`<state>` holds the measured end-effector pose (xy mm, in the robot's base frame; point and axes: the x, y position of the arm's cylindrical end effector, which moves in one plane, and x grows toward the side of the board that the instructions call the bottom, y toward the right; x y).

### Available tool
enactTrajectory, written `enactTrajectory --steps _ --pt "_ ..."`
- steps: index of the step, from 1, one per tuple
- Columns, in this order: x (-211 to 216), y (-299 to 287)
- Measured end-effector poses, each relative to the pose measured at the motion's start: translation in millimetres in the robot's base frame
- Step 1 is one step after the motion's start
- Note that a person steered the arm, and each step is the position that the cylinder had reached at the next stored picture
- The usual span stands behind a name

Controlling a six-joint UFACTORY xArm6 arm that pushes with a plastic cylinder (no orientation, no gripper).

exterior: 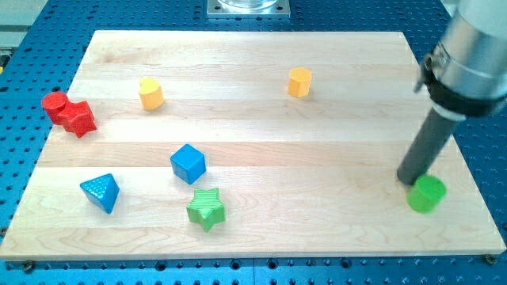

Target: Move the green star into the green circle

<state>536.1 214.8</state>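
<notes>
Writing: no brand, label or lettering can be read on any block, on the board or on the arm.
Arm: a grey housing at the view's upper right, narrowing to a straight dark rod that slants down toward the view's left.
My tip (pixel 409 179): the rod's lower end rests on the board at the view's right, just beside the upper-left edge of the green circle; whether it touches the block cannot be told.
Fingers: there are none on this arm, so nothing opens, closes or grips; the rod holds nothing.
Green star (pixel 207 209): lies flat near the view's bottom edge, left of centre, well apart from my tip and from the green circle.
Green circle (pixel 427 194): a round green block at the view's lower right, near the board's right edge.
Blue cube (pixel 188 164): just above the green star, near it but apart.
Blue triangle (pixel 101 192): at the view's lower left, left of the star.
Red blocks (pixel 69 112): two of them touching at the board's left edge; one round, the other's shape unclear.
Yellow block (pixel 150 93): upper left; shape unclear.
Orange block (pixel 299 81): upper centre, a many-sided shape.
Board (pixel 317 142): pale wood, lying on a blue perforated table (pixel 24 47).
</notes>
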Motion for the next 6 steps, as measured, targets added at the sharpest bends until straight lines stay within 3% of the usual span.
enactTrajectory --steps 1,2,4,5,6 --pt "-7 -43" --pt "-5 -173" --pt "-6 -332" --pt "39 -264" --pt "47 -231"
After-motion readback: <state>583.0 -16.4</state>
